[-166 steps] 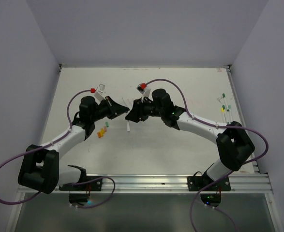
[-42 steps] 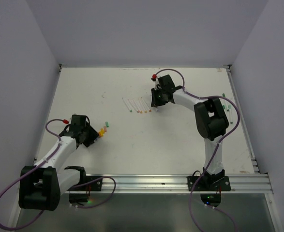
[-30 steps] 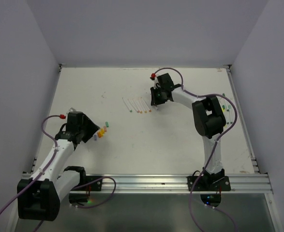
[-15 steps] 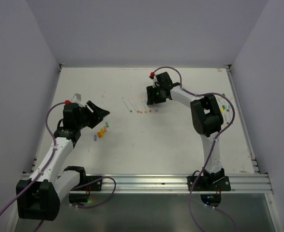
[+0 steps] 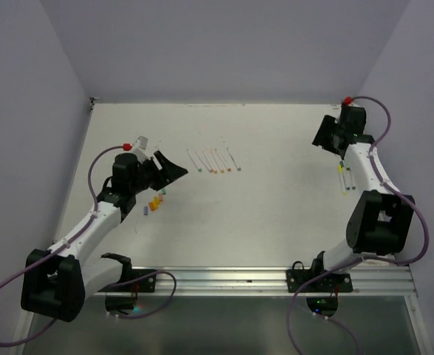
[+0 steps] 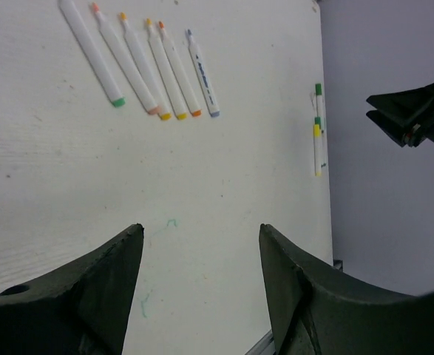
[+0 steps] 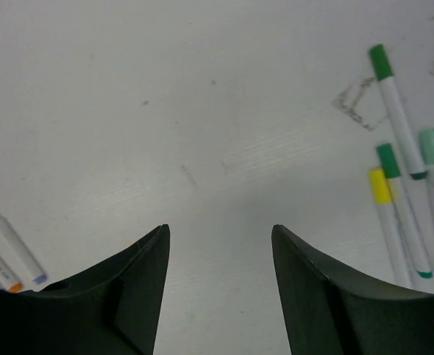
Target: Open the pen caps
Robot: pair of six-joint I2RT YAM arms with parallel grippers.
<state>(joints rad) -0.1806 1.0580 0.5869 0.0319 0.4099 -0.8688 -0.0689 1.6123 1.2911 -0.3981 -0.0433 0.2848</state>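
Several uncapped white pens [image 5: 214, 160] lie in a row at mid-table, also seen in the left wrist view [image 6: 139, 66]. Loose pen caps [image 5: 155, 201] in orange, yellow, green and purple lie at the left. My left gripper [image 5: 174, 171] [image 6: 202, 228] hovers open and empty just beyond those caps. Capped pens [image 5: 342, 167] [image 6: 318, 130] lie at the far right; their green cap [image 7: 381, 62], yellow cap [image 7: 380, 186] and teal cap [image 7: 429, 146] are on. My right gripper [image 5: 320, 139] [image 7: 218, 228] hangs open and empty left of them.
The table's right edge rail [image 5: 366, 170] runs close behind the capped pens. Grey walls [image 5: 217, 52] enclose the table on three sides. An aluminium rail [image 5: 239, 279] holds both arm bases at the near edge.
My right arm swung from the row of uncapped pens to the far right beside the capped pens, and its jaws opened. My left gripper lifted off the loose caps and moved up and right.
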